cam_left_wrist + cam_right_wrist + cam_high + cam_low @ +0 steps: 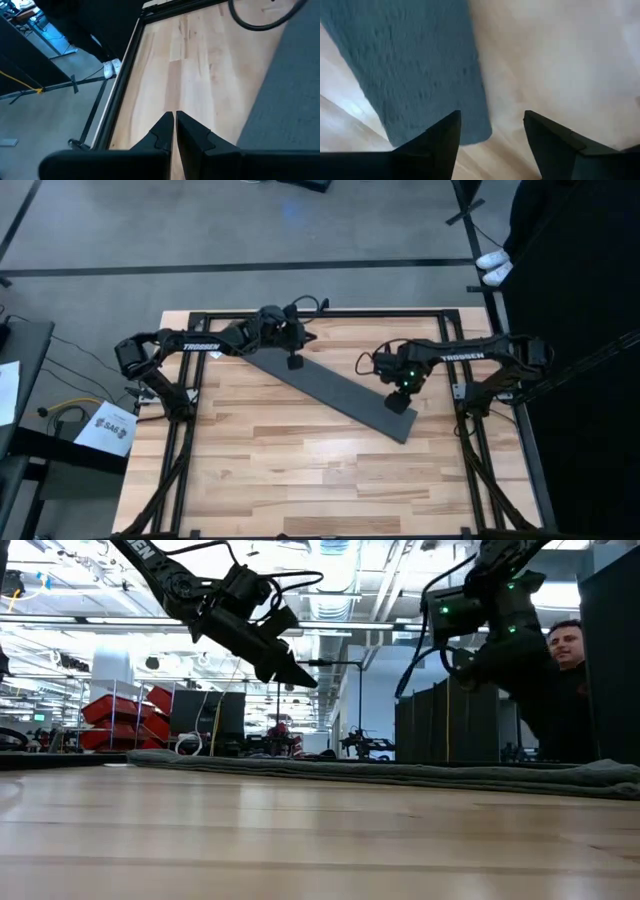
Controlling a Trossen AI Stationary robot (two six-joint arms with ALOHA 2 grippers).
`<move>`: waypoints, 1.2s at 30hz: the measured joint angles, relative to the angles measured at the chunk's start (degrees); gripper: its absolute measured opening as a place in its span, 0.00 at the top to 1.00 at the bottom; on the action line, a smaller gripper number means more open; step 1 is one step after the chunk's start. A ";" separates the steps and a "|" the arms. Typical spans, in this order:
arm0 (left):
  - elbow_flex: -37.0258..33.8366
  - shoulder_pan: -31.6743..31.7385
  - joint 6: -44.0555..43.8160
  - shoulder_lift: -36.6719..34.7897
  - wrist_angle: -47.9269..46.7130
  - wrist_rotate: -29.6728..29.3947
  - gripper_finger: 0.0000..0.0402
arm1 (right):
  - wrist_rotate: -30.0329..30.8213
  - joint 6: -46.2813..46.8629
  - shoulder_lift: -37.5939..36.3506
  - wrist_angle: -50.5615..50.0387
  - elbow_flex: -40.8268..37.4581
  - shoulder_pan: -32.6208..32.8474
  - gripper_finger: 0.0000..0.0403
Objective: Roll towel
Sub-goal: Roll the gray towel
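The dark grey towel [335, 388] lies flat on the wooden table as a long narrow strip, running slantwise from the far left to the near right. In the low view the towel [400, 772] shows as a low band. My left gripper [294, 361] hovers over the strip's far left end, fingers shut on nothing [174, 127], and is raised well above the table [298, 677]. My right gripper [400, 402] hangs open above the strip's near right end [425, 70], one finger over the cloth and one over bare wood [492, 132].
A black metal frame [330, 313] borders the table, with the arm mounts at its left and right sides. A person [565, 645] stands beyond the table's right side. Bare wood [300, 470] lies along the near half of the table.
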 joint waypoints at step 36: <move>0.01 -3.52 0.21 0.00 0.31 -0.04 0.98 | 2.81 9.23 -0.24 14.34 -14.24 9.23 0.50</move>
